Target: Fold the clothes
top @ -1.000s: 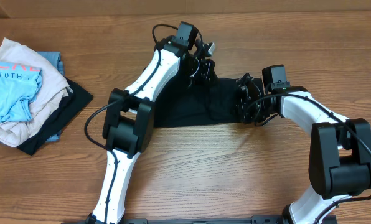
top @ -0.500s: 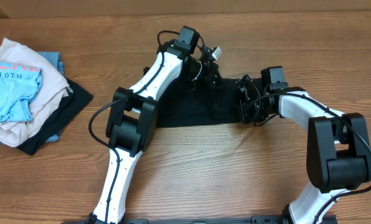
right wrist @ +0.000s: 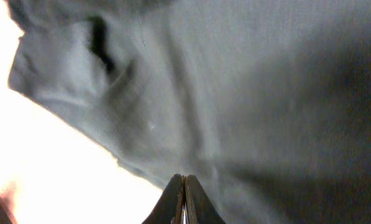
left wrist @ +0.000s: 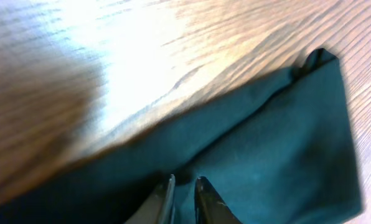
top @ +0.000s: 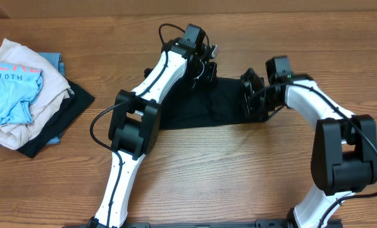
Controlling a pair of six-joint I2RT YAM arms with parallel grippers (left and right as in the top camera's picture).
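black t-shirt (top: pixel 201 109) lies flat mid-table, a wide dark band between the two arms, on the wood table (top: pixel 239 177). its near edge looks straight, and the far edge runs under the left arm.

left gripper (top: pixel 204 66) sits at the shirt's far edge. in the left wrist view its tips (left wrist: pixel 182 190) stand a narrow gap apart right on the cloth (left wrist: pixel 266 143). can't tell if a fold is caught between them. a cloth corner pokes up at upper right, with bare wood (left wrist: pixel 111 62) beyond the hem.

right gripper (top: pixel 252 101) is at the shirt's right end. in the right wrist view its fingers (right wrist: pixel 183 186) are pressed together at the hem of the cloth (right wrist: pixel 248 93). can't tell if thin fabric is nipped. wrinkles show at upper left, and the table there is blown out bright.

far left, well apart, is a heap: light blue shirt (top: pixel 11 88) with pink letters on top, cream garment (top: pixel 49 82) under it, dark garment (top: pixel 68 120) at the bottom.
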